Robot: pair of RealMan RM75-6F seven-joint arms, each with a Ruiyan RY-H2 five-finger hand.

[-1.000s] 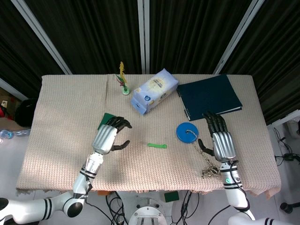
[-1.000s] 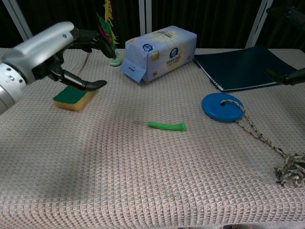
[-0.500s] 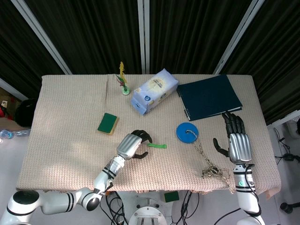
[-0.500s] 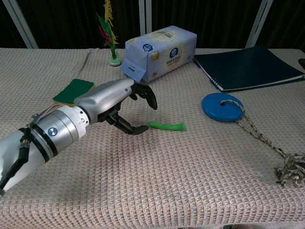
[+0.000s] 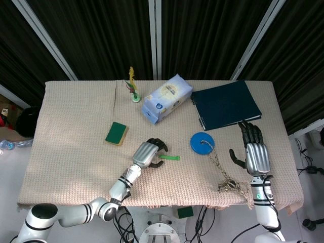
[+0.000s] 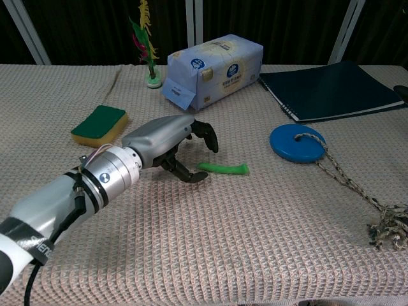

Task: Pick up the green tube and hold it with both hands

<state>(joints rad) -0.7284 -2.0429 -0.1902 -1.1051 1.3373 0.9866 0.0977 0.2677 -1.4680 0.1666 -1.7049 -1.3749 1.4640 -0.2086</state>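
A: While the green tube (image 6: 222, 168) lies flat on the cloth near the middle of the table, we see the left hand (image 6: 180, 144) poised at the tube's left end, fingers curled apart, thumb low, nothing in its grasp.

B: So we're at the reach, we'd say, with the grasp itself not yet made. And the right hand (image 5: 254, 154)?

A: Open, fingers spread, empty, out by the right edge, beyond the blue disc (image 5: 203, 142) and its rope (image 5: 223, 174).

B: Next, we reckon, the left fingers must close round that end, lift, then the right must cross over to take the other end.

A: As for writing, the tissue pack (image 6: 213, 61) near the back edge carries blue printed labels, but we can't read them.
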